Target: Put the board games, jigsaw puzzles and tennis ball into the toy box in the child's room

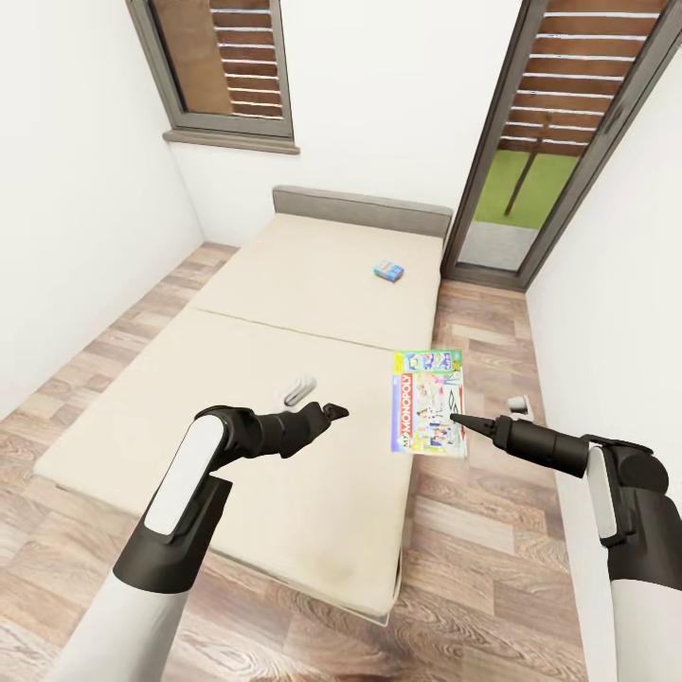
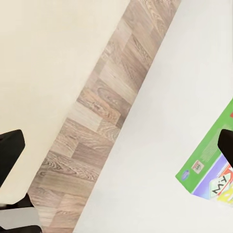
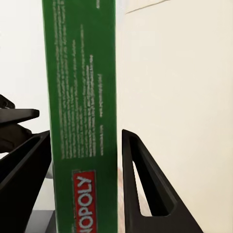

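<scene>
From the head view, the bed (image 1: 284,398) takes up the floor between two white walls, its grey headboard at the far end under the window; the MONOPOLY box (image 1: 428,402) is held up in the air in front of the bed's right edge and the wood floor, with the right gripper (image 1: 457,418) at its near right side, fingers too thin and end-on here to judge their spread; the small blue board game (image 1: 388,271) lies on the mattress near the headboard, its lettering too small to read; the left gripper (image 1: 333,411) hovers above the mattress left of the MONOPOLY box, and whether its jaws are apart is hard to tell from here. In the left wrist view, a dark fingertip (image 2: 9,153) shows at one edge and another at the opposite edge, so the jaws stand wide with nothing between; the MONOPOLY box (image 2: 209,165) is cut off by the frame. In the right wrist view, the green edge of the MONOPOLY box (image 3: 82,97) stands between the two black fingers (image 3: 143,184); a narrow gap shows beside the one finger, while contact on the other side is unclear.
</scene>
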